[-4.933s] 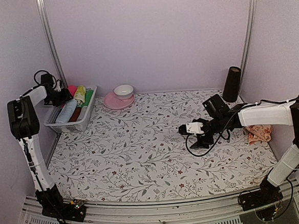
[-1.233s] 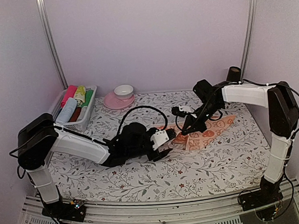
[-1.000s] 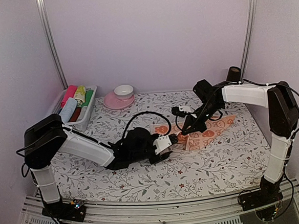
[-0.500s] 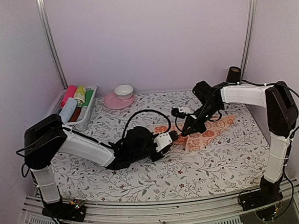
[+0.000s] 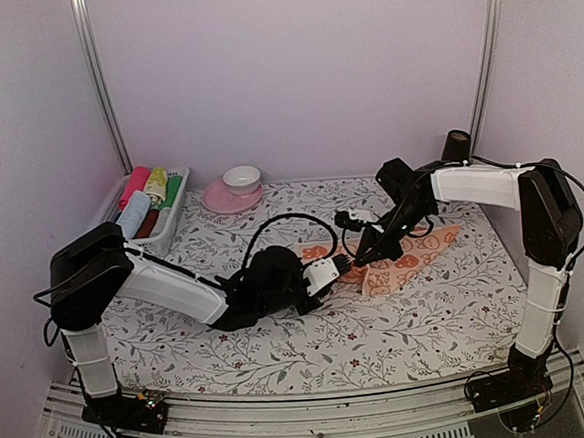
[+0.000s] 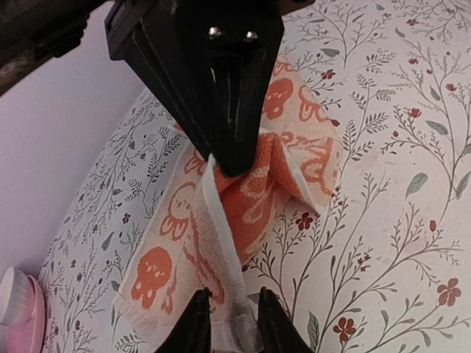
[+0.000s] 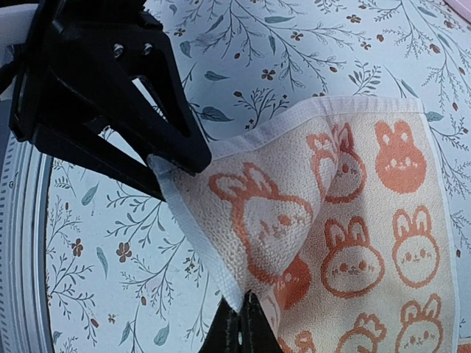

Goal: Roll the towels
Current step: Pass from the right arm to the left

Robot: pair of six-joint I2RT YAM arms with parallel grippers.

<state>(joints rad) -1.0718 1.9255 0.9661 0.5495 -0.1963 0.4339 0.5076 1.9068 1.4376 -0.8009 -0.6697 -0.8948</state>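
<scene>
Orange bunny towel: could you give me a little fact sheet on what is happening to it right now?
Item: orange towel, bunny print, white hem
Resting on: floral sheet
Left end effector: closing on the hem at the towel's left end
Right end effector: shut on the same end, close beside the left one
Shape: pinched end raised into a fold, the rest spread out
Rolling: not yet rolled
Nearby: basket and pink dish at the far left

Soft, even light fills the scene, leaving only faint shadows on the white floral-patterned table sheet around the peach-orange terry towel with bunny prints. Both wrist views show the towel's weave sharply, while the sheet beyond it bends with wide-angle distortion.
</scene>
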